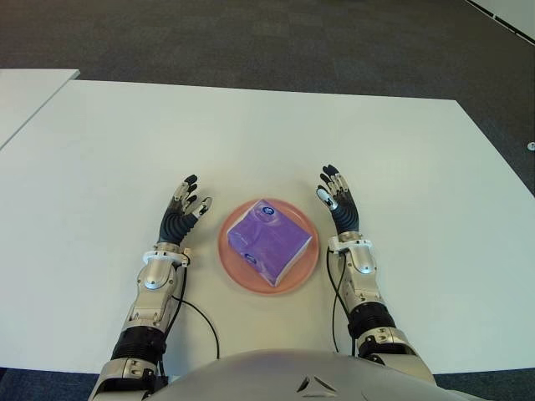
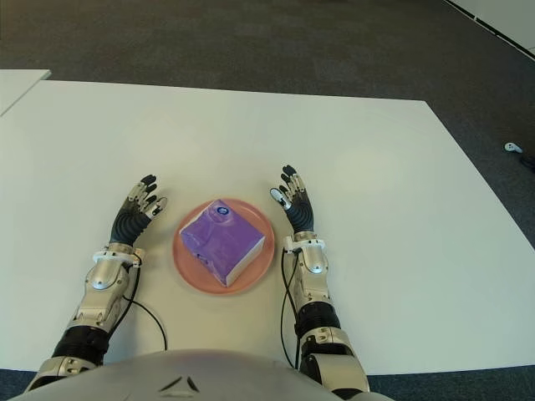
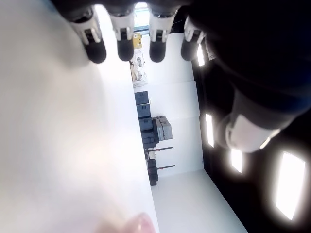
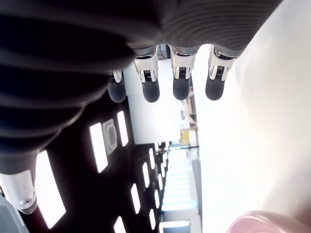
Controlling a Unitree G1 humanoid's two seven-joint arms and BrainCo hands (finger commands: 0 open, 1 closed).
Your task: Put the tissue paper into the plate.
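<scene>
One purple, plastic-wrapped square pack of tissue paper (image 1: 271, 241), lying turned cornerwise inside one round, flat pink plate (image 1: 235, 266), with a small round white-and-blue label near its far corner. One white rectangular table (image 1: 251, 134) beneath the plate, broad and bare around it. Two robot hands, one to each side of the plate: left hand (image 1: 181, 213) just beside the plate's left rim, apart from it, black fingers (image 1: 191, 185) stretched forward and slightly fanned, gripping nothing; right hand (image 1: 338, 200) just beside the right rim, also apart, fingers (image 1: 332, 173) straight and extended, likewise empty. In the left wrist view, four dark fingertips (image 3: 125, 49) lined up straight beside the white tabletop, thumb held off to one side, nothing between them; a sliver of pink plate edge (image 3: 140, 224) at the frame's border. In the right wrist view, four fingertips (image 4: 181, 88) equally straight, a curve of the plate (image 4: 272, 223) in the corner. Two silver forearms running back to the grey torso (image 1: 292, 376), one black cable (image 1: 201, 322) looping on the table beside the left forearm, another along the right. One corner of a second white table (image 1: 25, 96) at far left. Dark grey carpet (image 1: 251, 38) beyond the far table edge. Nothing between either hand and the plate.
</scene>
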